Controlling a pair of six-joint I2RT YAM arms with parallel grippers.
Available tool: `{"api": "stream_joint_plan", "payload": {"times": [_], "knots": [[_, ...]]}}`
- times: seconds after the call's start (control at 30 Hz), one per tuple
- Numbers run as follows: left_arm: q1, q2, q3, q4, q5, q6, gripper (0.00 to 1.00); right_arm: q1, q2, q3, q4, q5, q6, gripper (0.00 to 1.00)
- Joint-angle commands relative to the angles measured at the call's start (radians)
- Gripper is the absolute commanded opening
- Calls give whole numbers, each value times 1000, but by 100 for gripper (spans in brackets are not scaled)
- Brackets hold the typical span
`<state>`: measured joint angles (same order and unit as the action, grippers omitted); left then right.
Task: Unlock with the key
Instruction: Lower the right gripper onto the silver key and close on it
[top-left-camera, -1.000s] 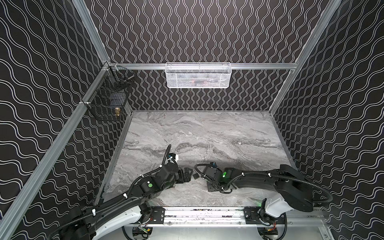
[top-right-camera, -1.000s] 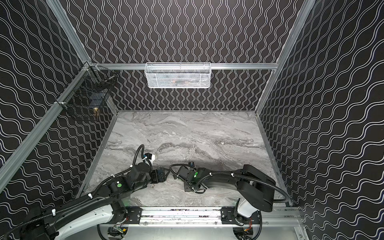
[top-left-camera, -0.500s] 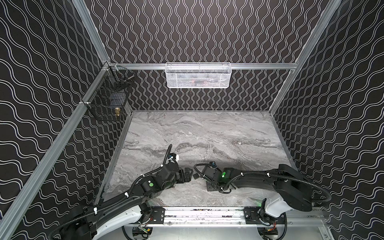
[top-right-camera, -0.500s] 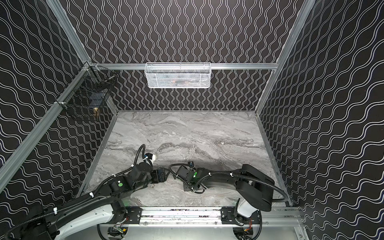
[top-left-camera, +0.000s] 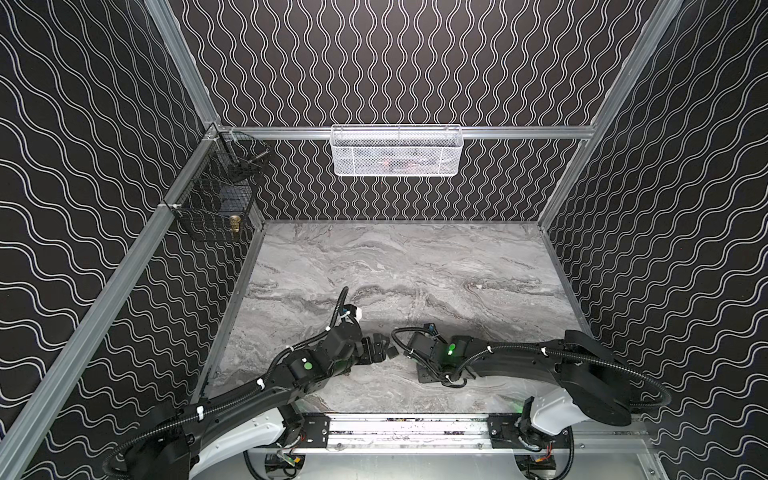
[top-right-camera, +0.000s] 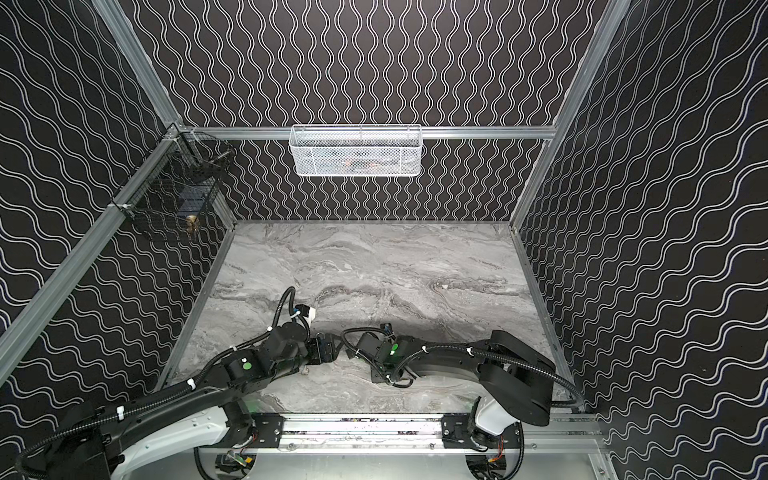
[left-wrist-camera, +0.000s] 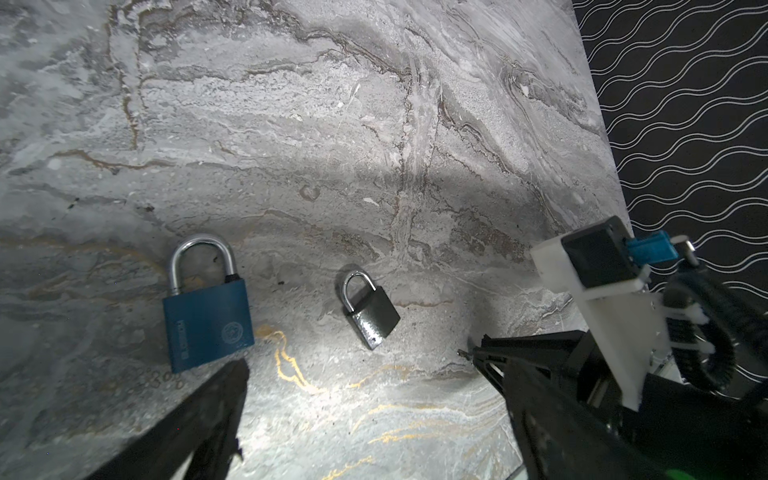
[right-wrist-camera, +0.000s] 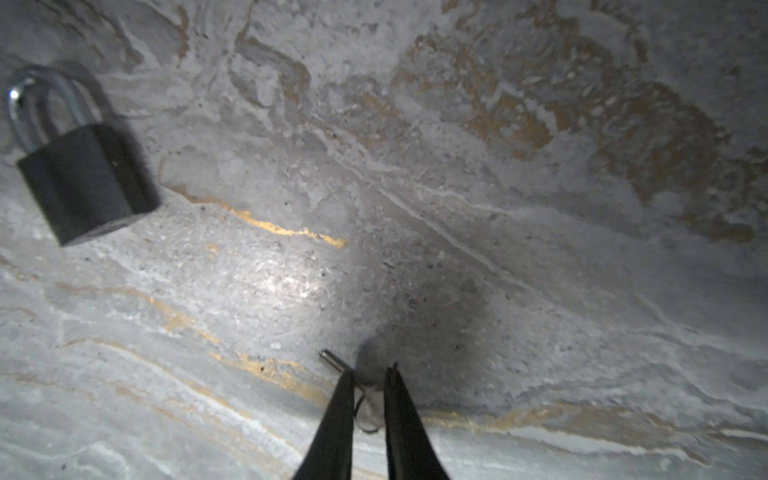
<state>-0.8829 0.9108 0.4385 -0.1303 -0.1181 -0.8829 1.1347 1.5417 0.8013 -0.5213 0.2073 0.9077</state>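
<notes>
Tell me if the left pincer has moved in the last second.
Yes, slightly: in both top views the left pincer has edged rightward, away from the table's left edge.

Quick headcount: two padlocks lying on the tabletop (left-wrist-camera: 374, 124), so one blue padlock (left-wrist-camera: 208, 320) and one dark grey padlock (left-wrist-camera: 372, 313). Just one key (right-wrist-camera: 332, 359), a tiny thing with a ring on it. Two grippers, the left gripper (left-wrist-camera: 356, 359) and the right gripper (right-wrist-camera: 370, 374). Two baskets as well: one white mesh basket (top-left-camera: 357, 160) above the tabletop's far edge, and one black wire basket (top-left-camera: 199, 216) up by its far left corner.
</notes>
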Motion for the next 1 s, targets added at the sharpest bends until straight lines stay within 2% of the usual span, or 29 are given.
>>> {"api": "stream_joint_plan", "payload": {"times": [0.0, 0.33, 0.5, 0.97], "knots": [[1, 2, 5, 33, 4, -7, 99, -1, -18, -12, -33, 13, 25, 18], [1, 20, 16, 42, 12, -6, 99, 0, -20, -27, -24, -6, 39, 20], [1, 31, 13, 52, 19, -10, 99, -1, -28, -28, -27, -15, 40, 26], [1, 43, 18, 64, 31, -6, 99, -1, -6, -30, -25, -29, 54, 18]]}}
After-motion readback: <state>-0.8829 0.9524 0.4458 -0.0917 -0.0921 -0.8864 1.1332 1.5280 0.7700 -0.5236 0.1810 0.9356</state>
